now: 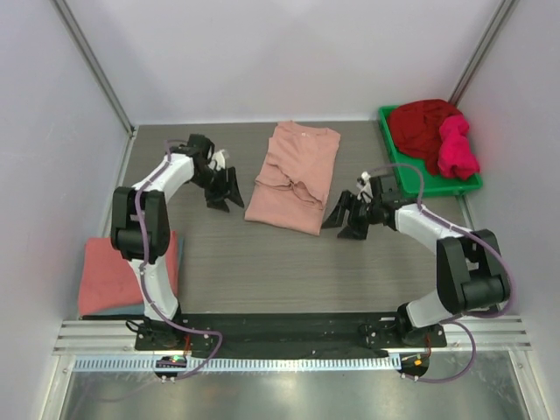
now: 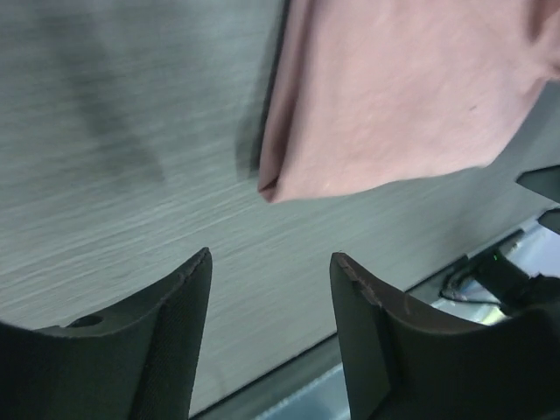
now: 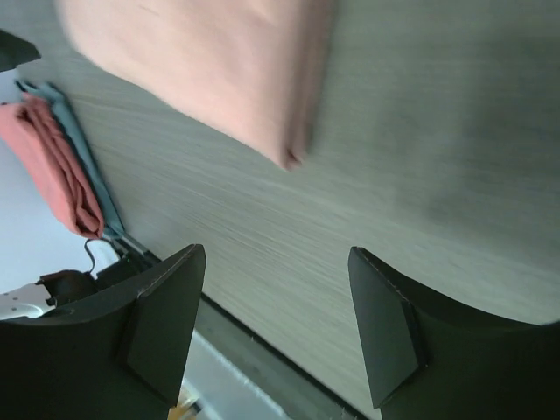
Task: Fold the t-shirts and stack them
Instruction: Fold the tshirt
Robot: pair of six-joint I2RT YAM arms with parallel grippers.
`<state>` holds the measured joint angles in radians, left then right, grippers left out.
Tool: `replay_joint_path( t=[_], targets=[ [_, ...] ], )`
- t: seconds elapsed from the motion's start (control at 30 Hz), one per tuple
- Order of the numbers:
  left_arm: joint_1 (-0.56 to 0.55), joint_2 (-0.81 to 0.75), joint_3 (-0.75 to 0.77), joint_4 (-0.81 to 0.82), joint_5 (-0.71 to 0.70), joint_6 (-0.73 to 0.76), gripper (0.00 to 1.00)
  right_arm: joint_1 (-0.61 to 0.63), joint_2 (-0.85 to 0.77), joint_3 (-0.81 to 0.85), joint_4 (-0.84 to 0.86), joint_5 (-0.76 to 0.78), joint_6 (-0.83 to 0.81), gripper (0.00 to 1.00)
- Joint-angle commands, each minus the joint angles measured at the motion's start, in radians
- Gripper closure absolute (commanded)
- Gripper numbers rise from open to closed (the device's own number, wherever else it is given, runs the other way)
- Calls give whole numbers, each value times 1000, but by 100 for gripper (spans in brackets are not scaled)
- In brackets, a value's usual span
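Flanking the pink t-shirt (image 1: 293,178), left end effector (image 1: 226,198) and right end effector (image 1: 345,224) gape; bin (image 1: 420,184) visible overhead only.

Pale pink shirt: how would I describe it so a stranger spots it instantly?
On the grey table, look to the middle, toward the far edge. There lies the pale pink t-shirt, folded into a rough rectangle. The dark red shirt and magenta shirt sit heaped in the green bin far right, and a coral-red one lies folded near left; this one is palest and alone.
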<state>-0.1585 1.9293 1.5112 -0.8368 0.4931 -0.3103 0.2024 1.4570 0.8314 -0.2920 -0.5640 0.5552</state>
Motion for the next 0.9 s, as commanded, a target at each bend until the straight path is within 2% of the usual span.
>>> replay_joint_path(
  t=[0.0,0.2,0.33,0.67,0.87],
  targets=[
    [-1,42,-35,-28,122,-12,42,-3,28,-52,53,-83,123,28],
    [0,85,-49,-4,140,-44,41,0,92,-87,142,-85,190,31],
    [-1,134,-52,30,166,-73,44,3,127,-92,188,-74,221,31],
    [-12,240,-17,67,185,-121,47,17,183,-72,195,-62,244,32],
    [-19,261,-5,85,194,-133,64,31,220,-63,224,-50,268,32]
  ],
)
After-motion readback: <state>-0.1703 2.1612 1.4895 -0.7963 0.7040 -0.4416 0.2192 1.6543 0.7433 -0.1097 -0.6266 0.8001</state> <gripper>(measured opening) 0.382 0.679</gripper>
